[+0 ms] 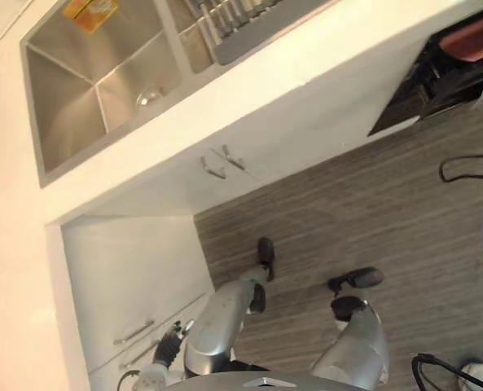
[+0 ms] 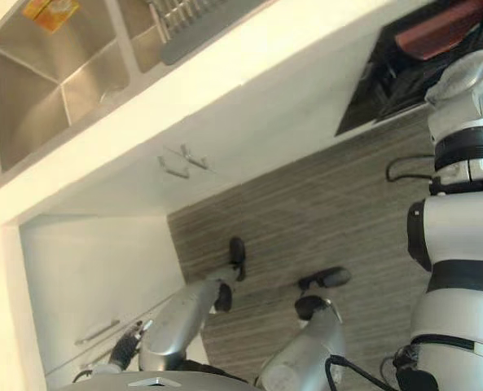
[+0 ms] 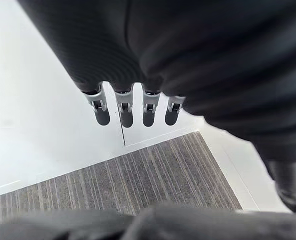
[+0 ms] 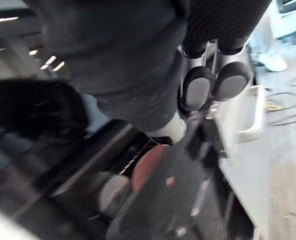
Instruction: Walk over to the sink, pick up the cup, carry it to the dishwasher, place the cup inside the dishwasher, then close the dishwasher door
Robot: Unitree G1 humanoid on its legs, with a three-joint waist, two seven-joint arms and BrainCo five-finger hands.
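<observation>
The right hand (image 4: 197,87) hangs close over the open dishwasher (image 1: 412,90); whether it grips anything I cannot tell. A reddish round thing (image 4: 148,167) lies inside the dishwasher, just past that hand. I cannot pick out the cup. The left hand (image 3: 123,107), well away from the dishwasher, hangs slack and straight-fingered, holding nothing.

White counter (image 1: 306,73) carries steel sink (image 1: 78,98). Yellow item (image 1: 90,12) at sink's far edge. Grey rack (image 1: 241,28) in sink's right basin. Grey striped floor (image 1: 371,212) along counter front.
</observation>
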